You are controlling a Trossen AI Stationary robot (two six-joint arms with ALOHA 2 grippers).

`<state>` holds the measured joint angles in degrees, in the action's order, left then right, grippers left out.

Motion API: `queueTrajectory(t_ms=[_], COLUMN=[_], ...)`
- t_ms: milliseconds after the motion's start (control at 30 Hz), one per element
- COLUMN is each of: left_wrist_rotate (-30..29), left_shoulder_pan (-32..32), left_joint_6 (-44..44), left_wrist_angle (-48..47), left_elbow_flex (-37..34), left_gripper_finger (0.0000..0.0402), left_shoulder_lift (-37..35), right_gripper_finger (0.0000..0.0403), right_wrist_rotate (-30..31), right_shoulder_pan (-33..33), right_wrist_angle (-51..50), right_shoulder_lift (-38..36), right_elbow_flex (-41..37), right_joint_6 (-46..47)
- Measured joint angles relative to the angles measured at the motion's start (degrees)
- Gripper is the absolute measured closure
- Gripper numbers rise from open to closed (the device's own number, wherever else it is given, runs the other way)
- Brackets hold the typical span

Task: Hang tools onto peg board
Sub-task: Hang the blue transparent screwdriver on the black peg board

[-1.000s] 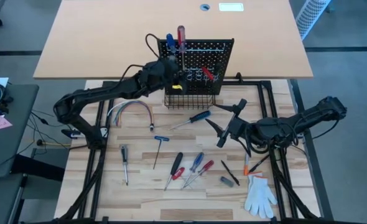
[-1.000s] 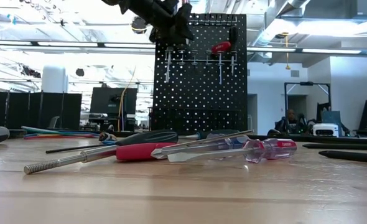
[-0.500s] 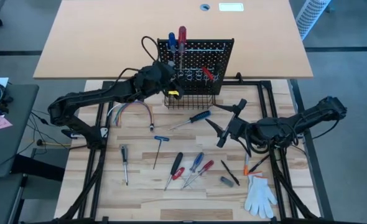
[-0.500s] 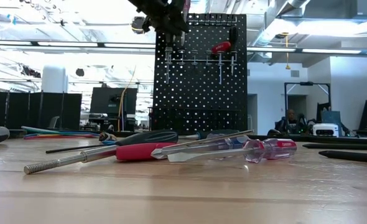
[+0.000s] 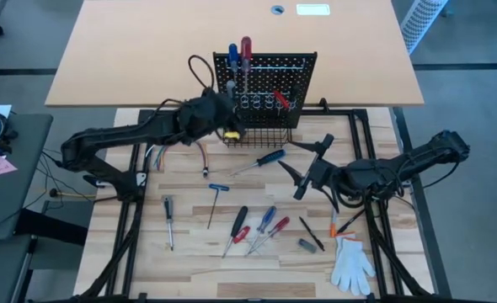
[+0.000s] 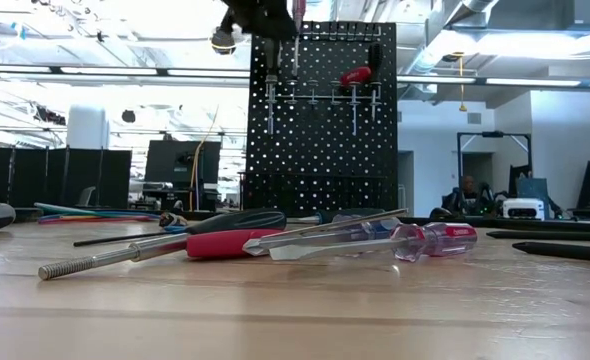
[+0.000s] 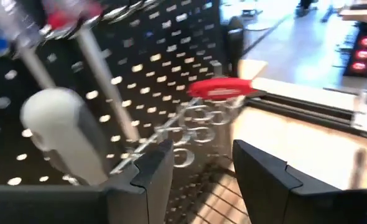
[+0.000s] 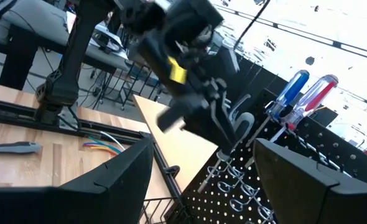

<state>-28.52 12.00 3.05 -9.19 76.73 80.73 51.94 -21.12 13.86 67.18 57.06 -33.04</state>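
Peg board (image 5: pixel 269 84): black, perforated, standing upright, five screwdrivers (image 5: pixel 246 52) hanging.
Left claw (image 5: pixel 228 128): hovering beside it, fingers apart, empty.
Right claw (image 5: pixel 306 168): waiting wide open.

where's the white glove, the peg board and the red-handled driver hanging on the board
white glove (image 5: pixel 350 263): high view, on its palm.
peg board (image 6: pixel 320 140): low view, on the bare perforated panel below the rings.
red-handled driver (image 6: pixel 355 76): low view, on its red handle at the rings.

Bright, even overhead light; left wrist view blurred, low view glary.
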Motion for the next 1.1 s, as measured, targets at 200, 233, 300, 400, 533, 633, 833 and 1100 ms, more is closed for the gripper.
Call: queueTrajectory(t_ms=[200, 233, 300, 400, 533, 633, 833, 1100], left_wrist_rotate=[0.2, 0.1, -0.4, -4.0, -11.9, -13.7, -9.2, -10.2], left_shoulder_pan=[-8.5, -10.2, -13.5, -18.8, -24.3, -26.4, -27.0, -24.8], left_joint_6=[-0.1, -1.0, -3.7, -7.2, -10.4, -12.2, -16.5, -12.9], left_wrist_angle=[-11.5, -14.6, -19.8, -21.7, -16.4, -9.2, 11.6, 28.3], left_elbow_flex=[0.0, 0.0, -0.3, -3.9, -13.5, -21.4, -36.3, -43.4], left_gripper_finger=[0.0242, 0.0242, 0.0242, 0.0243, 0.0243, 0.0243, 0.0243, 0.0243], left_shoulder_lift=[-2.5, -2.5, -2.1, -1.7, -1.6, -1.6, -1.6, -1.6], right_gripper_finger=[0.0117, 0.0117, 0.0117, 0.0117, 0.0117, 0.0117, 0.0117, 0.0117], right_wrist_rotate=[0.0, 0.0, 0.0, -0.4, -4.3, -8.5, -15.0, -20.9], right_shoulder_pan=[0.0, 0.0, 0.0, 0.0, 0.8, 2.1, 4.7, 5.6], right_wrist_angle=[-1.5, -2.0, -3.3, -5.3, -8.7, -11.6, -17.0, -19.2], right_shoulder_lift=[0.0, 0.0, 0.0, 0.0, 0.0, 0.6, 4.2, 11.2], right_elbow_flex=[0.0, 0.0, 0.0, -0.1, -0.2, -0.2, -0.2, -0.2], right_joint_6=[0.0, 0.0, 0.1, 0.8, 4.5, 9.0, 16.8, 24.3])
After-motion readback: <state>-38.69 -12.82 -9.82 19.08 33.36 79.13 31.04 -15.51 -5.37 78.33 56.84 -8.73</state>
